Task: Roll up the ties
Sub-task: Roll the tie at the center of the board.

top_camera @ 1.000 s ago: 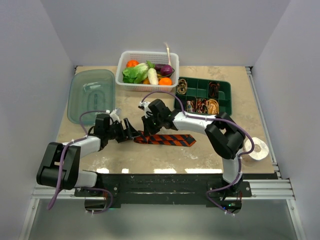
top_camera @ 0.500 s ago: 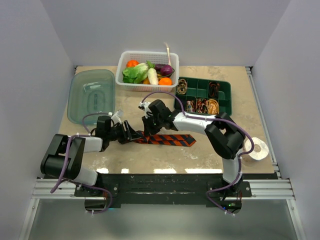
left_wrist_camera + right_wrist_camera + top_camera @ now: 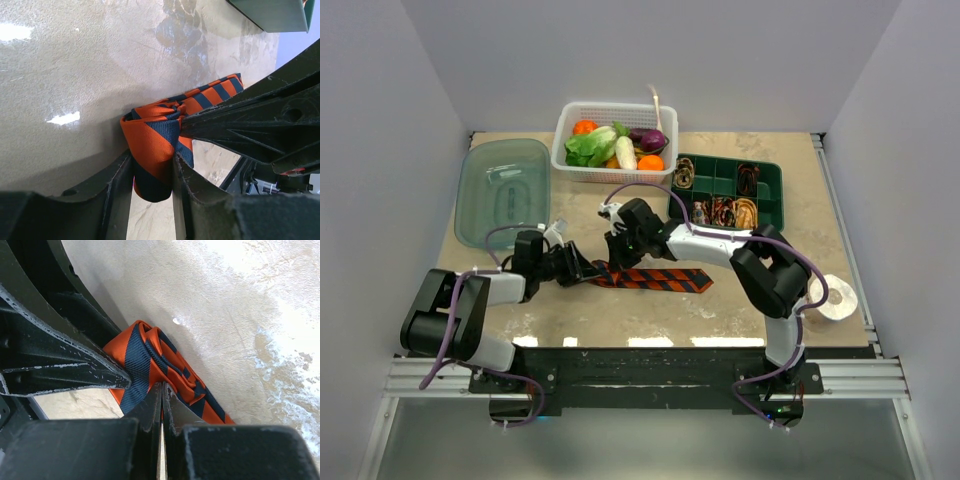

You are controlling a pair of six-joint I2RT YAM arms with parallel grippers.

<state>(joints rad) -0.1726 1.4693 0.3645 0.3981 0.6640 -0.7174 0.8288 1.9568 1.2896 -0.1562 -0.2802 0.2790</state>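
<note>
1. Striped tie [image 3: 655, 280] lies flat on the table [image 3: 720, 315], near the middle, wide end pointing to the robot's right.
2. Its left end is wound into a small roll.
3. Left gripper [image 3: 151, 165] is clamped on that roll, one finger [image 3: 117, 185] on each flat side.
4. Right gripper [image 3: 161, 387] has its fingers drawn together to a hairline gap, tips pressed against the tie just beside the roll. I cannot tell if fabric is caught between them.
5. Coiled ties [image 3: 745, 212] sit in the green compartment tray [image 3: 720, 172] at the back right.
6. White tape roll [image 3: 837, 297] sits at the right edge.
</note>
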